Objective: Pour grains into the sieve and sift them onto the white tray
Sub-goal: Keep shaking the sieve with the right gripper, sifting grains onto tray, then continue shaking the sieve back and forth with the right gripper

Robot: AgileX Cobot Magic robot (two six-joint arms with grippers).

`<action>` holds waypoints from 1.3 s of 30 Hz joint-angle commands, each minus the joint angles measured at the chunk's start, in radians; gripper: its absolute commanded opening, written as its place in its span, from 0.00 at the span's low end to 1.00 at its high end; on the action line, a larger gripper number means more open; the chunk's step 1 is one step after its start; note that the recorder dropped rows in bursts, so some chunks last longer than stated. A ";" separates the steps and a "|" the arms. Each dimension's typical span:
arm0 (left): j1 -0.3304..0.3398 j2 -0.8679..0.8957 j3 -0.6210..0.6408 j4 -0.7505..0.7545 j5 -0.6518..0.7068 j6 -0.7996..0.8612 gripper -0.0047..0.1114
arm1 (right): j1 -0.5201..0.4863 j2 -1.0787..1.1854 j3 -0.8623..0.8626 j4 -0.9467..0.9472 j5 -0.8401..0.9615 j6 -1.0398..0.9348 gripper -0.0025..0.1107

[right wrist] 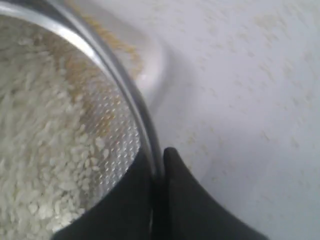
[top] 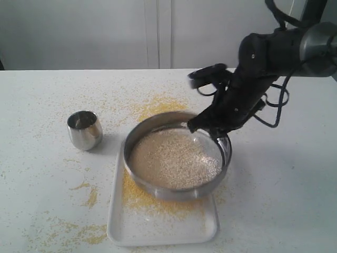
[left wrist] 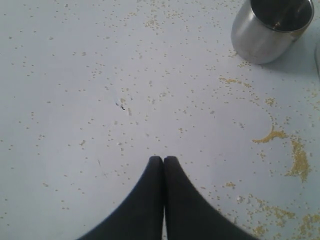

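The right gripper [right wrist: 159,154] pinches the rim of the sieve [top: 175,193], one finger inside the mesh wall and one outside. The sieve extends away from it above the white tray [top: 158,232], apparently lifted clear, though blur leaves that uncertain. Coarse pale grains [top: 174,158] lie beside the inner finger, with yellow meal on the tray beneath. Sifting looks underway; the next move calls for short level shakes over the tray. The left gripper [left wrist: 163,160], pressed together, hangs high over the table, away from the steel cup [left wrist: 270,30].

the sieve [top: 174,194] is gleaming silver at its rim, its mesh showing a fine dotted weave; the grains [top: 174,158] in it are looking pale beige, the finer ones glowing yellow on the white tray [top: 158,232] and speckling the pale grey table [top: 42,179]; the cup [top: 85,130] is shining steel, the left gripper [left wrist: 163,160] and right gripper [right wrist: 159,152] showing black
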 commanded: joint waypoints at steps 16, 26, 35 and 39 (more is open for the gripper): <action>0.005 -0.007 0.007 -0.003 0.005 0.001 0.05 | -0.030 -0.009 -0.006 0.047 -0.093 0.220 0.02; 0.005 -0.007 0.007 -0.003 0.005 0.001 0.05 | 0.034 -0.009 -0.011 0.141 -0.026 -0.180 0.02; 0.005 -0.007 0.007 -0.003 0.005 0.001 0.05 | 0.036 -0.007 -0.011 0.185 -0.010 -0.258 0.02; 0.005 -0.007 0.007 -0.003 0.005 0.001 0.05 | 0.020 -0.009 -0.017 0.101 -0.037 -0.130 0.02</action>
